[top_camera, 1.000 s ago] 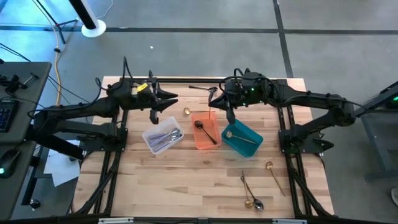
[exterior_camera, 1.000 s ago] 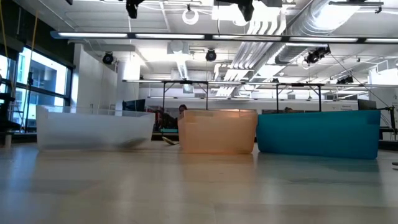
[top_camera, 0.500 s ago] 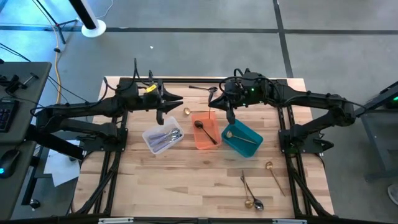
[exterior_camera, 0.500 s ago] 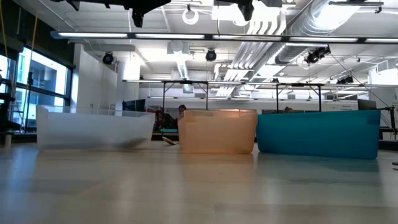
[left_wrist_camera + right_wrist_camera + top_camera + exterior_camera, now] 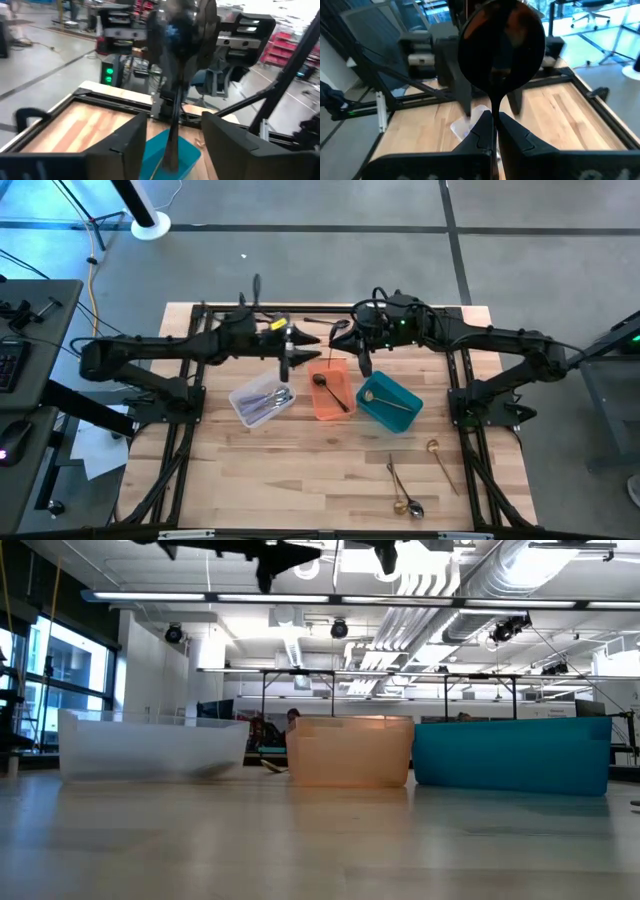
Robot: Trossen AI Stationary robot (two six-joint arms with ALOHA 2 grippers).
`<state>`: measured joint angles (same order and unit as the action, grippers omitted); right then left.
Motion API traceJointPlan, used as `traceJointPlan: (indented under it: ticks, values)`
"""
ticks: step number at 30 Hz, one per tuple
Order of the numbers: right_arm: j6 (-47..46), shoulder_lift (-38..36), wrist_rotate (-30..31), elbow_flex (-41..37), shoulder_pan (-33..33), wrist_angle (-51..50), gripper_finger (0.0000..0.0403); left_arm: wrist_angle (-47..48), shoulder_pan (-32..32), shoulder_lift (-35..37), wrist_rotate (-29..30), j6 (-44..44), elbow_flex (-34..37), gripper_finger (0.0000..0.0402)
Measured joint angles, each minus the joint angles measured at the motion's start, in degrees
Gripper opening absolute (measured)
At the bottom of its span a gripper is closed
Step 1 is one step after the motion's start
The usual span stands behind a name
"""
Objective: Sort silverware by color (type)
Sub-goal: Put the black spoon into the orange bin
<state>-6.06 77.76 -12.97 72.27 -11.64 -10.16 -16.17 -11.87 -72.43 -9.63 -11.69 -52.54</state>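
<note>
A: Above the far end of the orange bin (image 5: 332, 390), what does the right tool (image 5: 495, 131) pinch?

B: A black spoon (image 5: 501, 47), handle clamped between pressed-together fingers, bowl pointing up, long axis across the fingers.

A: And the left tool (image 5: 288, 360)?

B: Spread, empty (just beside the spoon), over the bench (image 5: 300, 470).

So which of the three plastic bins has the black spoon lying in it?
The orange plastic bin, the middle one: a black spoon lies in it. The clear bin holds silver pieces, the teal bin a gold one.
</note>
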Motion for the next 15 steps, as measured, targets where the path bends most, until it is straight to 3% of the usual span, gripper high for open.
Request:
traceJointPlan:
  ticks: [7,15]
  values:
    - [0.04,1.11,-1.01,0.0,0.02,1.36,0.0,-0.07,0.03,-6.98,-2.1,0.31,-5.24,0.0226]
    - [0.77,1.11,-1.0,0.0,0.02,1.82,0.0,0.25,0.05,-8.52,-2.14,2.69,-6.22,0.022]
